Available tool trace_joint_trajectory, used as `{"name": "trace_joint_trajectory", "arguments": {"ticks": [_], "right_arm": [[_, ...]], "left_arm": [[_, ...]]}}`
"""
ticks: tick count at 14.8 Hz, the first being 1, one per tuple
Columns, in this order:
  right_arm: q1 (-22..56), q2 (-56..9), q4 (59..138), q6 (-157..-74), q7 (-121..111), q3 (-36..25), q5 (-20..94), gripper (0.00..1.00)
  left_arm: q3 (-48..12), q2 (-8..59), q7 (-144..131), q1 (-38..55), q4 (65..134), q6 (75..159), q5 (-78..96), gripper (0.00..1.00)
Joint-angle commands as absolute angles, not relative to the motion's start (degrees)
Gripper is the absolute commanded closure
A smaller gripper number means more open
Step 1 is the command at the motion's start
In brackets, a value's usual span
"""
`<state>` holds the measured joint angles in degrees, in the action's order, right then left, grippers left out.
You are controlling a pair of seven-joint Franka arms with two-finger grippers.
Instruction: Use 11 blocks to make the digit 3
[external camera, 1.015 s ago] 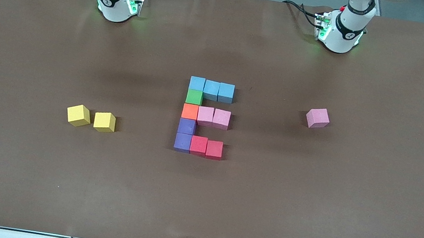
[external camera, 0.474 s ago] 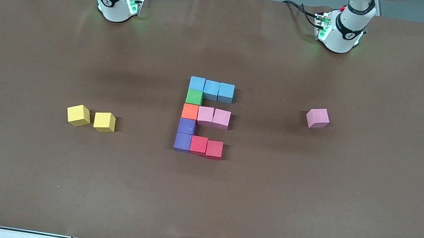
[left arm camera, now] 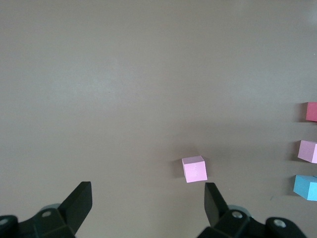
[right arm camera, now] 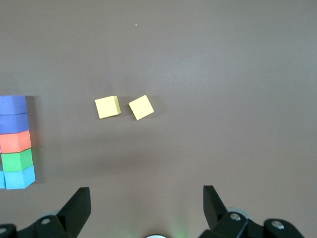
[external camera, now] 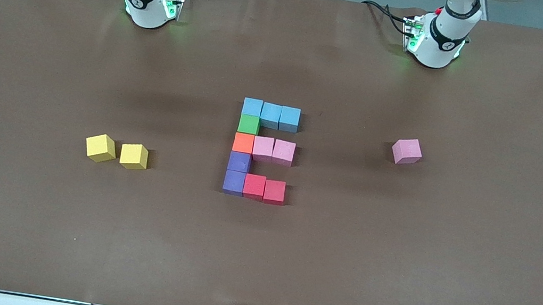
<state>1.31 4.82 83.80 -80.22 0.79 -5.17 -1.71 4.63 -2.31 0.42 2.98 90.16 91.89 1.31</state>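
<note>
With the digit 3 apparently finished, both arms are drawing away: left hand and right hand wide and empty, a spare pink cube lying just ahead of the left hand.

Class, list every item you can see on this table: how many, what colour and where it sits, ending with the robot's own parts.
light blue blocks: three, a touching row, the figure's bar nearest the robots' bases.
green block: one, in the column under the blue row.
orange block: one, next down the column.
purple blocks: two, the column's end nearest the front camera.
pink blocks: two, middle bar.
red blocks: two, bar nearest the front camera.
loose pink block: one, alone toward the left arm's end.
yellow cubes: two, toward the right arm's end.
left gripper: open, over the table by the loose pink block.
right gripper: open, over bare table.
</note>
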Motion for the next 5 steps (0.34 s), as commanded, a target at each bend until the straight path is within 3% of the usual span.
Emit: {"name": "trace_joint_trajectory", "arguments": {"ticks": [1,5], "right_arm": [[0.79,4.66,84.29,-81.12,2.63,-4.83,-2.20,0.00],[0.88,4.57,84.29,-81.21,3.87,-4.75,-2.20,0.00]], "left_arm": [[4.57,-2.02,1.23,3.08,88.95,90.62,0.44,0.00],[4.48,-2.02,1.23,3.08,89.03,90.62,0.35,0.00]]}}
